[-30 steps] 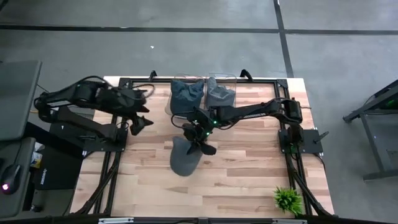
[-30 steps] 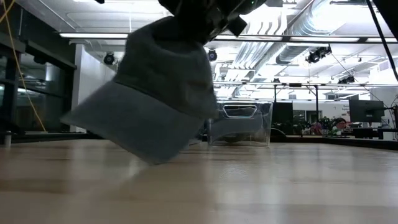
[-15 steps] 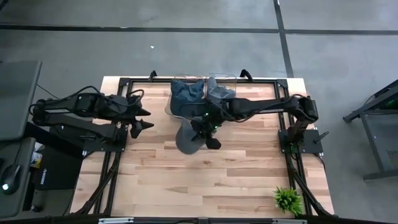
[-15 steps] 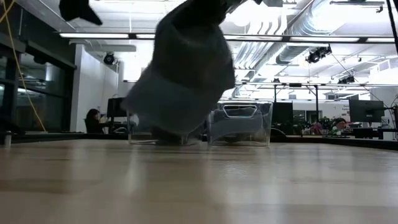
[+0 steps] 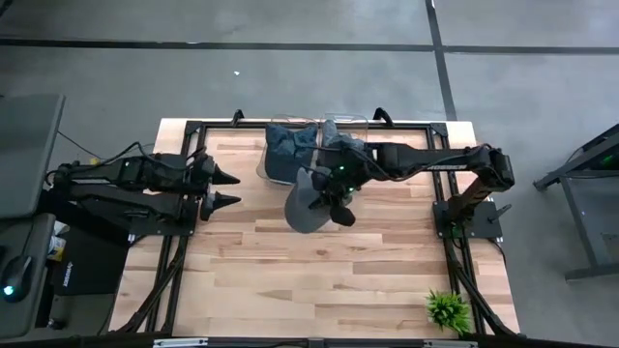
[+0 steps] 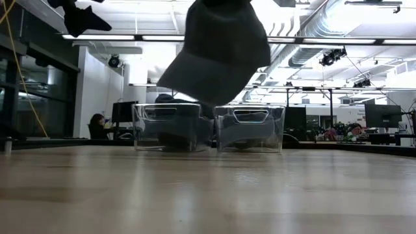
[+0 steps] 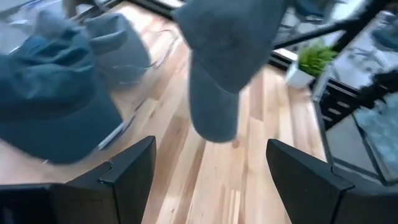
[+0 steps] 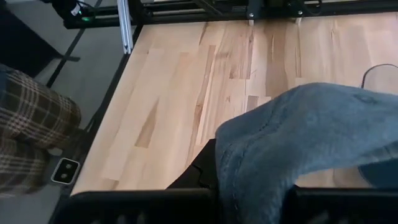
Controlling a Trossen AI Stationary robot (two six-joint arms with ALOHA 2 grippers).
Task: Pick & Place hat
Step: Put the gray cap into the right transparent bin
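- Right gripper [image 5: 334,187], centre of the high view, jaws pinching the soft grey fabric cap [image 5: 311,205]; cap hangs airborne, just below the two clear plastic bins [image 5: 279,124] at upper centre
- Left gripper [image 5: 224,188], centre-left, jaws spread, empty; farther off

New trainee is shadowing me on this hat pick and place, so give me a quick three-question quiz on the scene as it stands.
1. True or false: the grey hat rests flat on the table.
2. Which end effector holds it: A left, B right?
3. What already sits in the clear bins?

Key: 1 false, it hangs clear of the wood; 2 B; 3 other hats.
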